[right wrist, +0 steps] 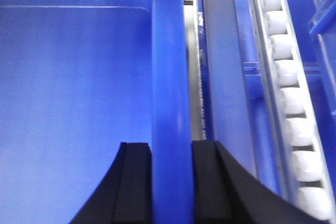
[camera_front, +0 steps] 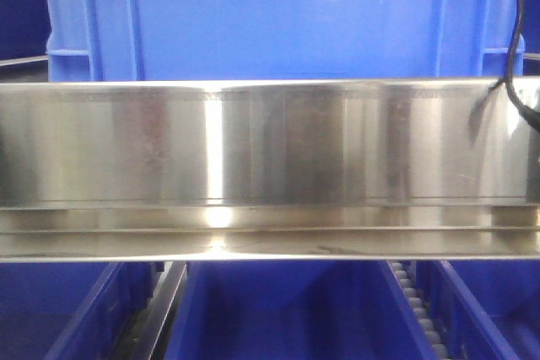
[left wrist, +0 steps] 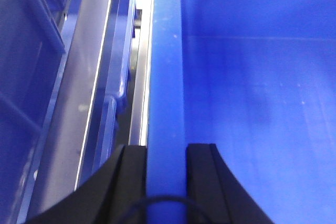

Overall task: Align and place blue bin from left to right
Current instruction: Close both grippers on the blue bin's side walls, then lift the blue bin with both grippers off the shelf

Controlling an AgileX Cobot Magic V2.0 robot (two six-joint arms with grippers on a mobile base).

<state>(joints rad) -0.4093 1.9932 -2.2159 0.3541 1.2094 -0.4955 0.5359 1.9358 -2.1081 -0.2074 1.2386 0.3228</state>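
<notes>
Where: the blue bin point(right wrist: 73, 77) sits empty beside the roller track point(right wrist: 286, 77).
Left: the left gripper point(left wrist: 167, 153) pinches the bin's left rim.
Right: the right gripper point(right wrist: 171, 148) pinches the right rim.
Feel: likely stiff, light and slippery, so both rims are the best hold.

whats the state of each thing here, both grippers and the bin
left gripper, shut on the rim of the blue bin's left wall
right gripper, shut on the rim of the bin's right wall
blue bin, upright, held on both sides, inside empty where it shows
</notes>
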